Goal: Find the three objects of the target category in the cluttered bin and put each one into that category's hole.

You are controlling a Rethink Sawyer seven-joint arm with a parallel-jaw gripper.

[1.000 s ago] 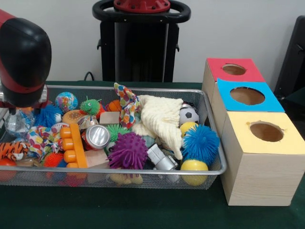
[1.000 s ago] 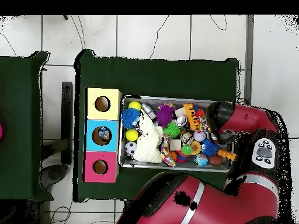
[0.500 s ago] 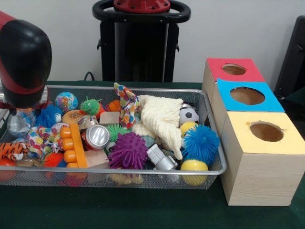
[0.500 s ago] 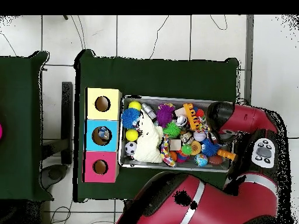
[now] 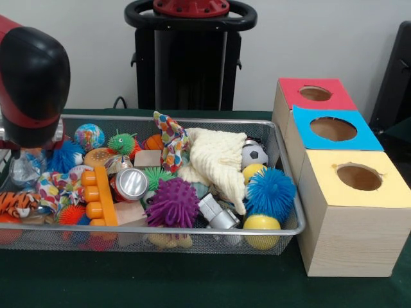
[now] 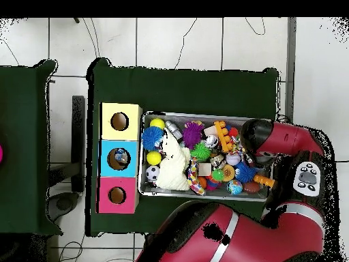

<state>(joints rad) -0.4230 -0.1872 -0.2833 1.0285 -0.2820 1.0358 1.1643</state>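
so the bin [image 5: 282,160] is being searched at the end far from the boxes [image 5: 347,212], with the arm [image 5: 32,83] being hung over that clutter, probably for a pick. gripper is open, target category can't be told.

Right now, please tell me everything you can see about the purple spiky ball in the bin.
The purple spiky ball is round and covered in soft-looking, rubbery spikes. It lies near the front wall of the wire mesh bin, on top of the clutter. A green spiky ball sits just behind it and a silver metal piece is beside it. Nothing grips it.
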